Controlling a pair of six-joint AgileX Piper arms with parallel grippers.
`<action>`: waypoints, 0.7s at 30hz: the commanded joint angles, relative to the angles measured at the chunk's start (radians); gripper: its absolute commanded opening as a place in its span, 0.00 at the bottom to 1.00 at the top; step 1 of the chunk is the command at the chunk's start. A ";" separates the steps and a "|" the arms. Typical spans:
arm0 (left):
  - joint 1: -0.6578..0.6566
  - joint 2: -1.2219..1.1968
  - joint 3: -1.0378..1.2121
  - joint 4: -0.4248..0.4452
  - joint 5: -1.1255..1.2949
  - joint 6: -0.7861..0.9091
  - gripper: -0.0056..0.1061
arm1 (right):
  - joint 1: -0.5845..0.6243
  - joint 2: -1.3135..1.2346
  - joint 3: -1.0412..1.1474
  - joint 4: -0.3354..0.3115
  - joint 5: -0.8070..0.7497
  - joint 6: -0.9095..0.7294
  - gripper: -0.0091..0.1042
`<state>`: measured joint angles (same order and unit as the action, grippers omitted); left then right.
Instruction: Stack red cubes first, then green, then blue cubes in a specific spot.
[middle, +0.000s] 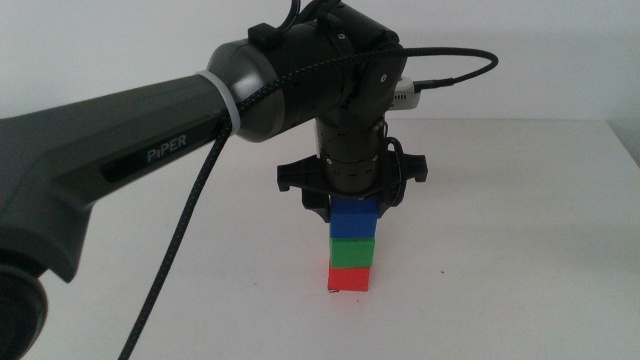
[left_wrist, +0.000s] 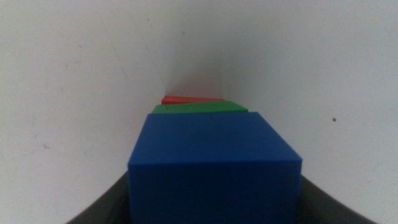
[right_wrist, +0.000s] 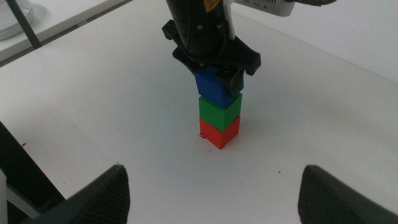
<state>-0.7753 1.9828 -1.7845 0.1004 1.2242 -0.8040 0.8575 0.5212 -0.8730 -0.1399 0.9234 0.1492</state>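
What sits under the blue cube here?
The green cube lies directly under the blue cube, with the red cube below on the table. The left gripper flanks the blue cube; the spot's marks are mostly covered.

table (middle: 520, 250): white, matte, filling the middle view from 3 through 6 to 9 o'clock | wall (middle: 560, 60): pale, plain, behind the table's far edge at 12 o'clock | speck (left_wrist: 334, 119): tiny, dark, alone on the table | pale rounded item (right_wrist: 12, 18): off the table's edge, too blurred to identify

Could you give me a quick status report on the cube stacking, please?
Left gripper shut on blue cube, atop green cube and red cube. Right gripper open, waiting clear of stack. Nothing in the way.
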 joint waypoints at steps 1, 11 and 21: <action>-0.001 -0.005 -0.013 0.006 -0.003 0.002 0.32 | -0.003 -0.004 0.000 -0.007 -0.005 -0.008 0.76; -0.001 -0.005 -0.013 0.014 -0.003 0.021 0.64 | -0.003 -0.004 0.000 -0.007 -0.005 -0.008 0.76; -0.001 -0.135 -0.040 -0.004 -0.003 0.131 0.80 | -0.003 -0.004 0.000 -0.007 -0.005 -0.008 0.76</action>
<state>-0.7753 1.9057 -1.8047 0.1026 1.2239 -0.7113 0.8575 0.5212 -0.8730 -0.1399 0.9234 0.1476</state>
